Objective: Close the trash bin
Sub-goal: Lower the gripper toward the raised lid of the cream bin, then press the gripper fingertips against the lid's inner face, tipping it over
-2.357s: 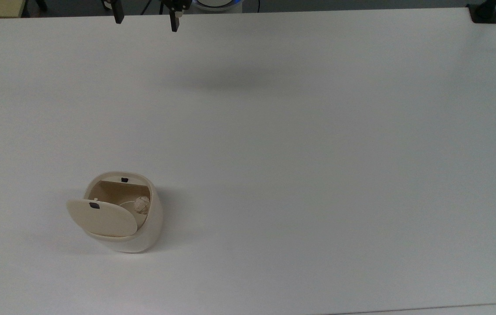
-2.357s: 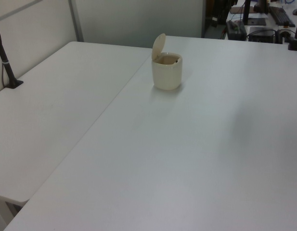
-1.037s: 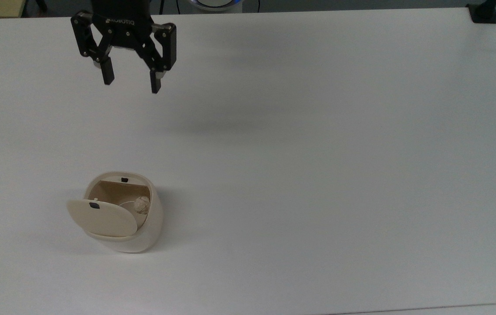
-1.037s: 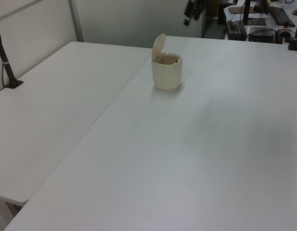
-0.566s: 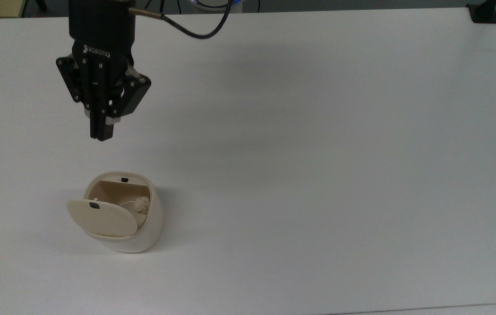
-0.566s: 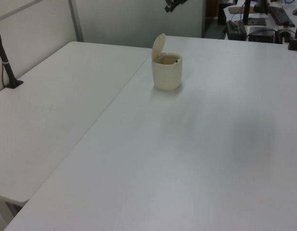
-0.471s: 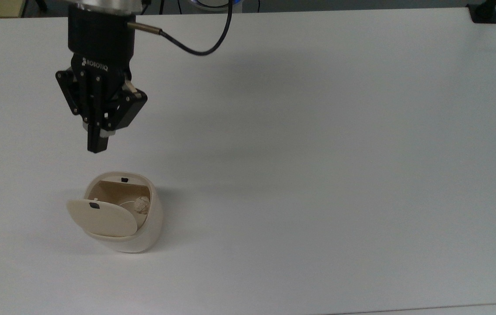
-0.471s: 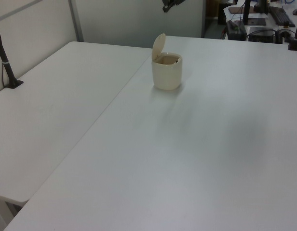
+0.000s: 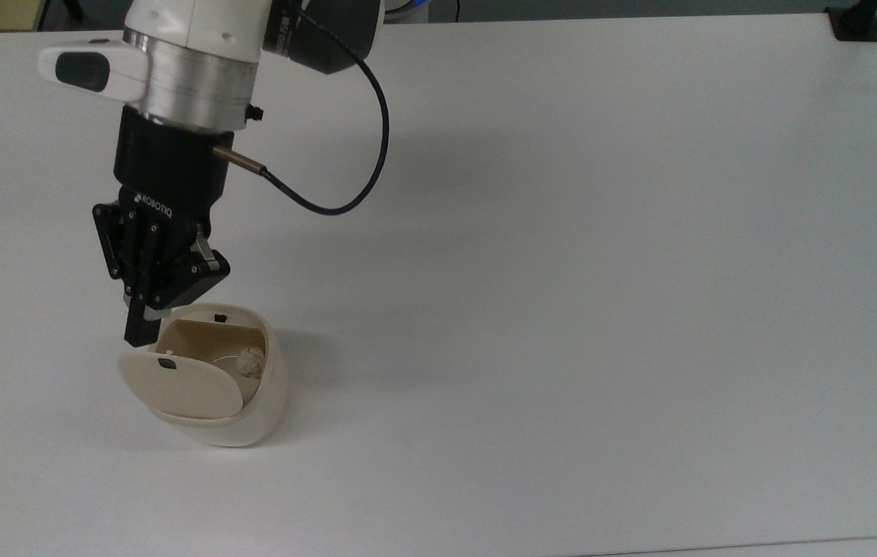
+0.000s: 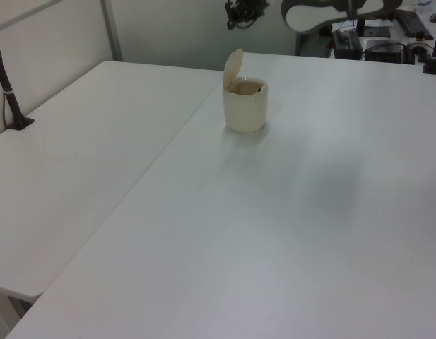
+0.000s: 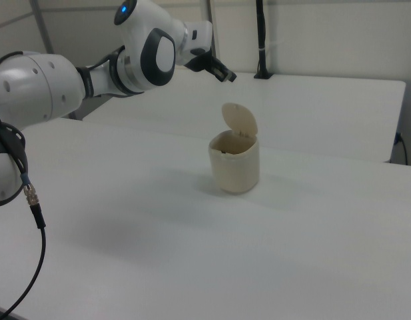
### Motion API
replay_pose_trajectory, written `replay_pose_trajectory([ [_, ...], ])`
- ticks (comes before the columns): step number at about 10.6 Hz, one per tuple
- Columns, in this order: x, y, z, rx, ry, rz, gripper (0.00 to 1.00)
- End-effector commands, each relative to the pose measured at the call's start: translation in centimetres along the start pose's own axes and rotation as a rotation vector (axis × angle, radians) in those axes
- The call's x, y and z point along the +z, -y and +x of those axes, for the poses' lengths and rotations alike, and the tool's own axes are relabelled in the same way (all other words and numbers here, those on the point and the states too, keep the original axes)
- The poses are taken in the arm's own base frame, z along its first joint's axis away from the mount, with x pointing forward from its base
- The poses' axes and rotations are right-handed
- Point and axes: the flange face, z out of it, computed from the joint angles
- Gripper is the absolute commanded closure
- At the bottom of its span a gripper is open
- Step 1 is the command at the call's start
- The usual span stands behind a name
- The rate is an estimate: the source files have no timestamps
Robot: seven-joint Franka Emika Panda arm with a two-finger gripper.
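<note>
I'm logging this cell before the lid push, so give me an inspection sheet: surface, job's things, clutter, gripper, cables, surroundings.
Surface: white table, bare apart from the bin.
Job's things: trash bin upright; its lid stands hinged open; a crumpled wad lies inside.
Clutter: nothing seen on the table.
Gripper: the gripper is shut, empty, poised in the air above the bin, clear of the lid in the right view.
Cables: black cable loops from the wrist, off the table.
Surroundings: black post clamped to a second table; desks with equipment behind.
</note>
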Motion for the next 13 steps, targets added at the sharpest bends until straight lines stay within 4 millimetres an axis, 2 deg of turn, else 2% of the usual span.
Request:
replay_pose_trajectory([
  [1,1.1,0.2,-0.9,-0.019,-0.019,-0.028,1.00],
  [7,5.1,-0.6,-3.6,-0.067,0.011,-0.074,1.00],
  [11,5.0,-1.2,-3.5,-0.078,0.019,-0.083,1.00],
  [13,4.8,-2.4,-3.4,-0.113,0.033,-0.094,1.00],
])
